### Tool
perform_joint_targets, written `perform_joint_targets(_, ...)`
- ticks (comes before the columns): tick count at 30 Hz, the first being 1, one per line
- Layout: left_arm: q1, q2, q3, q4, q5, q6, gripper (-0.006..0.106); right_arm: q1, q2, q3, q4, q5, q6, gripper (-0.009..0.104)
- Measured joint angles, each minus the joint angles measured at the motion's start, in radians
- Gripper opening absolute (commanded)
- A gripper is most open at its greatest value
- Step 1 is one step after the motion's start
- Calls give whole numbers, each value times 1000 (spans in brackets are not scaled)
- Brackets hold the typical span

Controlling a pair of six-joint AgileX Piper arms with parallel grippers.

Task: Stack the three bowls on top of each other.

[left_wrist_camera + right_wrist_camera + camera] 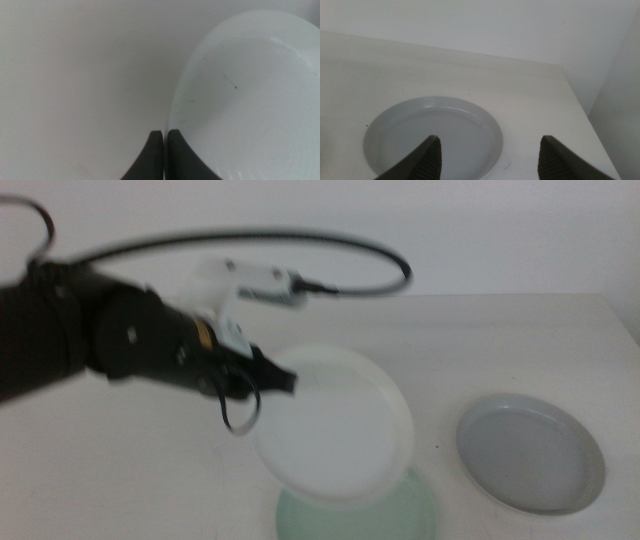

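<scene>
Middle view. The left gripper point(272, 378) enters from the left on a dark arm, a black cable point(250, 242) looping above it. Its jaws are pinched on the left rim of the white bowl point(335, 425), a wide, shallow, plate-like dish with a low rim. The bowl is tilted and raised off the table point(480, 340), and it overlaps the mint green bowl point(400, 520), which lies flat at the near edge of the scene, only its near-right crescent showing. To the right, apart from both, the light grey bowl point(530, 452) sits flat on the pale table; it is of similar form, round and shallow, with a slightly lighter rim around a grey floor. The left arm and white bowl appear blurred.

Left wrist view. The two dark jaws of the left gripper point(165, 150) stand nearly together, with only a thin slit between them, and the rim of the white bowl point(250, 100) meets them at that slit. The bowl's interior is smooth and glossy white, marked by a faint dark scratch. The plain table point(75, 75) fills the rest.

Right wrist view. The right gripper point(487, 157) has its jaws spread wide and holds nothing. Between and beyond them lies the light grey bowl point(435, 132), flat on the table point(520, 85), its inner wall catching a pale highlight. The table's right edge runs close to it, with a white wall point(470, 25) on the far side.
</scene>
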Motion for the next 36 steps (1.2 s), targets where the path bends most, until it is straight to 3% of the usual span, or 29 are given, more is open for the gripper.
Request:
perform_joint_targets(9,-114,-2,160,-78,-152,-1,0,0,0,0,0,0,0,50)
perform_joint_targets(18,-126,58,233,-177,-245,-1,0,0,0,0,0,0,0,50)
perform_joint_targets(25,-126,107,238,-202,-251,-1,3,0,0,0,0,0,0,50)
perform_joint_targets(29,-126,114,238,-202,-253,-2,24,0,0,0,0,0,0,50)
perform_joint_targets(34,-126,113,238,-204,-258,5,81,0,0,0,0,0,0,50)
perform_joint_targets(36,-126,101,238,-204,-253,21,99,0,0,0,0,0,0,50)
